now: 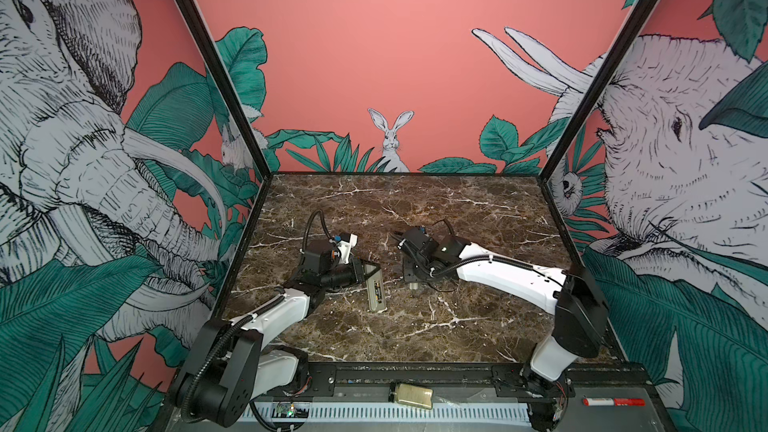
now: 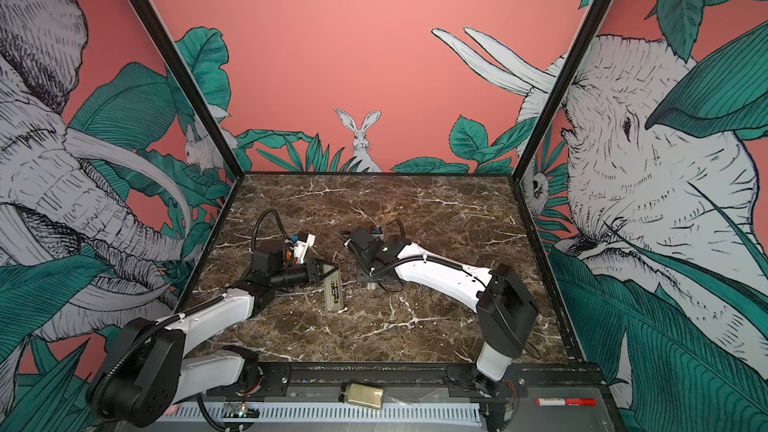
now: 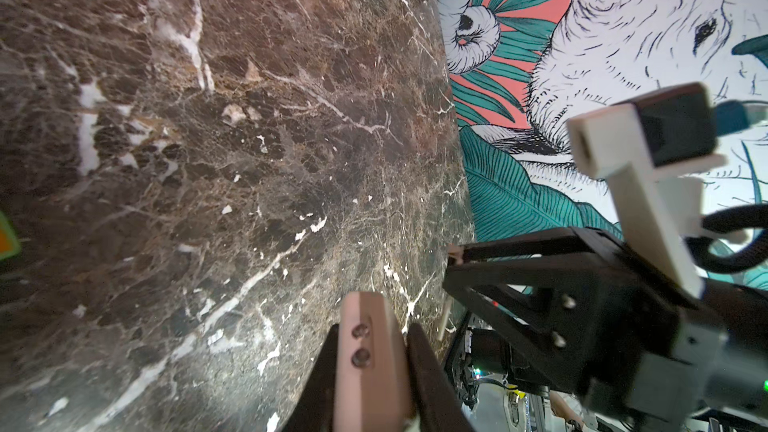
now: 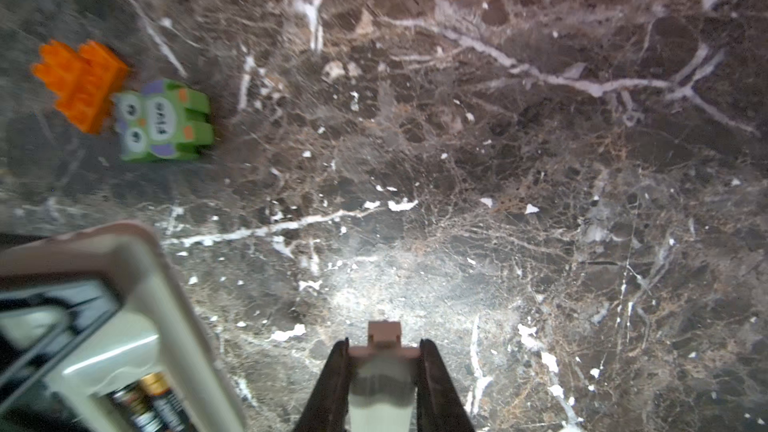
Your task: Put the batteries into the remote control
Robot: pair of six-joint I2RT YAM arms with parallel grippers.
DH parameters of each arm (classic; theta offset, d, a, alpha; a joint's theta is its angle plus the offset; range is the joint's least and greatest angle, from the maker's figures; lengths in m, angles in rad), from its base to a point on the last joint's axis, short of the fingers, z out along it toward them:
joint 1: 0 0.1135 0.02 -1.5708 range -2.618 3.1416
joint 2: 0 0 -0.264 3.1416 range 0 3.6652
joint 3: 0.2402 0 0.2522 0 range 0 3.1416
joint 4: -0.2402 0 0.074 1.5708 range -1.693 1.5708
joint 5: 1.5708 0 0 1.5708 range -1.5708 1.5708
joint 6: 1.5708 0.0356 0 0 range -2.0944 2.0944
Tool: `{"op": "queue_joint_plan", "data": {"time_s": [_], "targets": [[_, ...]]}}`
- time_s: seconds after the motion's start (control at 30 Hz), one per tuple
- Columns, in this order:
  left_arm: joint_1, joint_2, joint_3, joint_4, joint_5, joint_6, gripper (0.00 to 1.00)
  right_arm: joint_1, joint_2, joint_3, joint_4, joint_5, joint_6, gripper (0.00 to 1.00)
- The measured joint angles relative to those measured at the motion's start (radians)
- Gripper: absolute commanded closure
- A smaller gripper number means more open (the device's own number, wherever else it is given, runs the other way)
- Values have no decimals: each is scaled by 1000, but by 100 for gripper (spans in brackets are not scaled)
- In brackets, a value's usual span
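The remote control [image 1: 376, 290] is held back-up above the marble, in both top views [image 2: 333, 290]. Its open recess holds the dark batteries [image 1: 377, 293] with brassy ends; in the right wrist view they [image 4: 153, 403] lie side by side. My left gripper [image 1: 365, 272] is shut on the remote's far end, which shows as a beige edge [image 3: 365, 367] between the fingers. Just right of the remote, my right gripper [image 1: 414, 284] is shut on a small grey-white battery cover [image 4: 382, 384] with a tab, held low over the table.
A green owl-faced block [image 4: 164, 120] and an orange block [image 4: 81, 83] lie beyond the remote, mostly hidden by the left arm in both top views. A jar [image 1: 411, 396] and a red marker [image 1: 613, 401] rest on the front rail.
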Motion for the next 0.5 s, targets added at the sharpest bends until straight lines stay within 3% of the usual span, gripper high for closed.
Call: {"op": "queue_joint_plan", "data": {"time_s": [0.5], "targets": [[0, 62, 67, 133, -5, -146, 100, 42, -76, 0, 235, 7, -64, 95]]}}
